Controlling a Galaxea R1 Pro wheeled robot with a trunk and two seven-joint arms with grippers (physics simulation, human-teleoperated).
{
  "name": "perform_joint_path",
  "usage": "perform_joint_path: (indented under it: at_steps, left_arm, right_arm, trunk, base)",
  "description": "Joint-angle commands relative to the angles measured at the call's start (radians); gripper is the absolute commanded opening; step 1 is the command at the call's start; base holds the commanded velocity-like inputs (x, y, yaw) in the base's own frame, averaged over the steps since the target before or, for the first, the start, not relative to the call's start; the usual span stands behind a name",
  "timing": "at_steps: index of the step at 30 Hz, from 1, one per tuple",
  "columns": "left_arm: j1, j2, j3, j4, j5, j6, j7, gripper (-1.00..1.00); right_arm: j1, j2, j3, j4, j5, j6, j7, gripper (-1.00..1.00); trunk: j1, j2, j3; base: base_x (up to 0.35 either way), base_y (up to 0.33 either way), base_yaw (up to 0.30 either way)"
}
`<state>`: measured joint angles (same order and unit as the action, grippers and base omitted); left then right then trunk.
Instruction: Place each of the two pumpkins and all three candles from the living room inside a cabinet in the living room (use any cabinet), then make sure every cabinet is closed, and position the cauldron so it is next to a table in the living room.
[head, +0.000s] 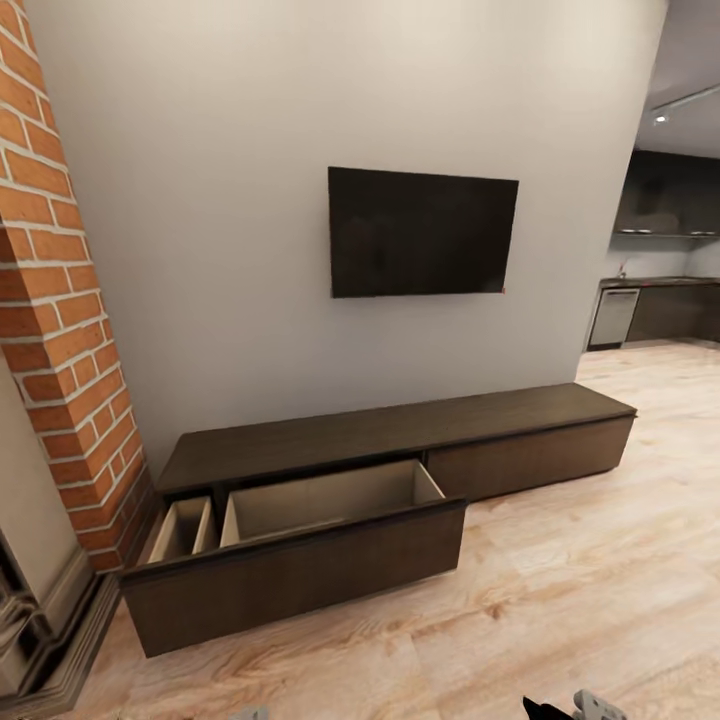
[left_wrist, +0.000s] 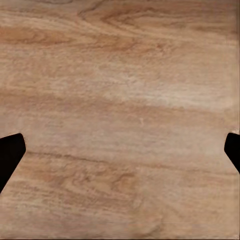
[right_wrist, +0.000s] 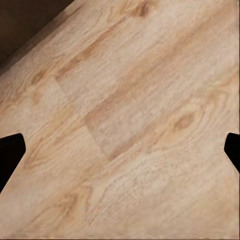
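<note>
From my head, the cabinet (head: 400, 440) lies well ahead of my fingers, long and low against the grey wall (head: 200, 250), under a dark television (head: 422, 232). Its left drawer (head: 300, 560) stands pulled out toward me, pale inside, with nothing visible in the compartments (a narrow one at the left, a wide one beside it). The right-hand front is flush and shut. A brick column (head: 60, 300) rises beside the cabinet's left end, with the carved fireplace (head: 40, 620) below it. Beyond the cabinet's right end a kitchen (head: 660, 290) opens. A dark and grey bit of my right arm (head: 575, 706) peeks in at the lower edge.

From my left wrist, my left fingers (left_wrist: 11, 152) are spread wide, one dark tip at each side of the picture, with bare wooden floor (left_wrist: 120, 100) between them and nothing gripped.

From my right wrist, my right fingers (right_wrist: 11, 152) are likewise spread wide over the floor planks, gripping nothing. A dark brown edge (right_wrist: 22, 22) crosses one corner beyond them; I cannot tell what it is.
</note>
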<state>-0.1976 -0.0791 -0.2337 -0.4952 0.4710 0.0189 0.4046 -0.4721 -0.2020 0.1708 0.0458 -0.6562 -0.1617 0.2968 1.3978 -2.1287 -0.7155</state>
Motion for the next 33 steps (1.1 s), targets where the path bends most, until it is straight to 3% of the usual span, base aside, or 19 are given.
perform_joint_path:
  at_steps: [1,7,23,33]
  left_arm:
    - [0.0,0.001,-0.008,0.0,0.008,0.0,0.009,1.0]
    - [0.0,0.001,-0.007,0.007,0.008,-0.002,0.008,1.0]
    - [0.0,0.001,-0.009,0.007,0.006,-0.002,0.008,1.0]
    - [0.0,0.0,-0.009,0.007,0.005,-0.004,0.008,1.0]
  right_arm:
    - [-0.002,0.0,0.009,0.005,-0.007,-0.005,0.007,1.0]
    - [-0.002,0.0,0.009,0.005,0.001,-0.008,0.006,1.0]
    - [-0.001,0.0,0.009,0.005,0.006,-0.009,-0.003,1.0]
    - [0.009,0.0,0.009,0.005,0.006,-0.01,-0.005,1.0]
  trunk:
    - [-0.005,0.007,0.001]
    - [-0.028,0.049,0.015]
    - [-0.089,0.161,0.065]
    - [-0.127,0.231,0.094]
  base:
    - [-0.338,0.0,-0.21]
    - [-0.285,0.0,-0.138]
    - [-0.024,0.0,-0.236]
    - [-0.293,0.0,-0.29]
